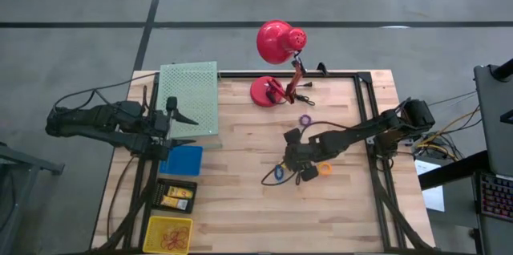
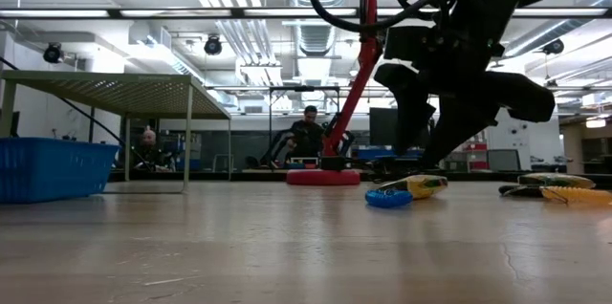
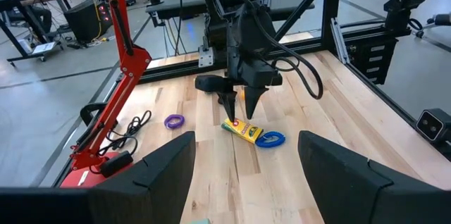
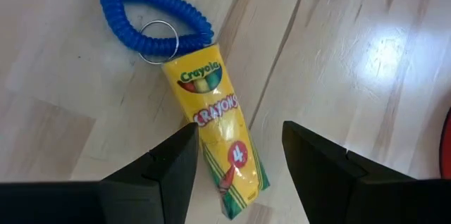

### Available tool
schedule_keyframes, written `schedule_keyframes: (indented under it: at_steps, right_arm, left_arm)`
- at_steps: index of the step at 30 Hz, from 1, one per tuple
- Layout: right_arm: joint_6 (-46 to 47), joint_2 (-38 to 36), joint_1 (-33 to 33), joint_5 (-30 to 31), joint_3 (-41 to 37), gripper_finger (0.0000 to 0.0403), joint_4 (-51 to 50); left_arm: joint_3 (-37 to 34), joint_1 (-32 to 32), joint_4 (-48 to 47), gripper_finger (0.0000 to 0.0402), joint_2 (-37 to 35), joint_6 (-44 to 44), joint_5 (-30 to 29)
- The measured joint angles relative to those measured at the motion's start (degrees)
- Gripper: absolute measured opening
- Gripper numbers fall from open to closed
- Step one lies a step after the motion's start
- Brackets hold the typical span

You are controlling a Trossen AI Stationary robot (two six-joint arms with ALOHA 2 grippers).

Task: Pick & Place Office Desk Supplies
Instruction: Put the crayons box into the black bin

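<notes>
A yellow Crayola crayon box (image 4: 215, 122) lies flat on the wooden table, with a blue coiled ring (image 4: 151, 20) at one end. My right gripper (image 4: 239, 131) points steeply down over the box's other end. It is open, one finger on each side of the box and apart from it. The left wrist view shows it (image 3: 241, 103) just above the box (image 3: 248, 132) and the blue ring (image 3: 272, 139). A purple ring (image 1: 305, 119) and an orange ring (image 1: 325, 169) lie nearby. My left gripper (image 3: 246, 175) waits open at the table's left.
A red desk lamp (image 1: 276, 42) stands at the far middle on its base (image 1: 265, 91). At the left are a raised green perforated tray (image 1: 190, 99), a blue bin (image 1: 183, 159), a black bin (image 1: 176, 195) and a yellow bin (image 1: 168, 233). People sit in the room behind.
</notes>
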Motion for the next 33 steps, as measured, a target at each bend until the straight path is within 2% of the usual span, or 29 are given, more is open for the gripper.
schedule_keyframes:
  at_steps: [6, 14, 28, 33]
  right_arm:
    - [0.33, 0.00, 0.00, -0.41, -0.89, 0.0203, 0.73]
    - [0.08, 0.04, 0.00, 0.62, -5.28, 0.0203, 7.39]
    - [2.01, 0.04, -0.42, 1.28, -7.97, 0.0203, 8.05]
    - [2.01, 0.07, -0.45, 1.27, -8.17, 0.0203, 11.37]
  left_arm:
    - [0.00, 0.00, 0.00, 0.0256, 0.00, 0.00, 0.00]
    - [0.00, 0.00, 0.00, 0.0256, 0.00, 0.00, 0.00]
    - [0.00, -0.04, 0.02, 0.0256, 0.00, 0.00, 0.00]
    - [0.02, -0.04, 0.02, 0.0256, 0.00, 0.00, 0.00]
